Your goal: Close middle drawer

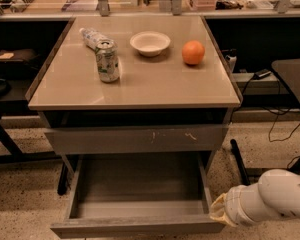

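Note:
The middle drawer (pixel 135 227) is pulled far out below the table top, showing its empty grey box interior (pixel 137 181). Its plain front panel runs along the bottom of the view. Above it is a taller grey drawer front (pixel 135 140) with pale scratch marks, pushed in. My white arm (pixel 282 196) reaches in from the lower right. Its tan-covered wrist end, where my gripper (pixel 218 212) sits, is at the right front corner of the open drawer. The fingers themselves are shut.
On the tan table top (pixel 140 84) stand a green-and-white can (pixel 107 61), a lying plastic bottle (pixel 91 36), a white bowl (pixel 150 43) and an orange (pixel 193 52). Dark shelving flanks the table. Cables (pixel 280 114) lie on the speckled floor at right.

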Controlling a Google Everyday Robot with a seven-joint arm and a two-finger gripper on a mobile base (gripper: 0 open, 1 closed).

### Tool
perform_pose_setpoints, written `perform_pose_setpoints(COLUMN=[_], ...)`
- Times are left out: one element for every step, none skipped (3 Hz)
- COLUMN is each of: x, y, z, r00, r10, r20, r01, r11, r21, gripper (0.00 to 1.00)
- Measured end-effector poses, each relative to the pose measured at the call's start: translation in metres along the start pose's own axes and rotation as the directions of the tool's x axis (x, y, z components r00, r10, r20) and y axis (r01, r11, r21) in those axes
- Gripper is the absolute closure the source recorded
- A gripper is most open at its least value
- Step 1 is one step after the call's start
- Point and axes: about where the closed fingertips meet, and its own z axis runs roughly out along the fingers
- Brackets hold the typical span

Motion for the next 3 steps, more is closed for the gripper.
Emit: perform_pose_setpoints(x=[0.027, 0.027, 0.022], y=[-0.005, -0.005, 0.004], z=[0.037, 0.038, 0.063], r00=[1.0, 1.0, 1.0], r10=[0.002, 0.002, -0.003], r20=[0.006, 0.007, 0.018], r01=[-0.003, -0.003, 0.003], r11=[0.9996, 0.9996, 0.9998], r21=[0.028, 0.027, -0.022], gripper=[1.0, 1.0, 1.0])
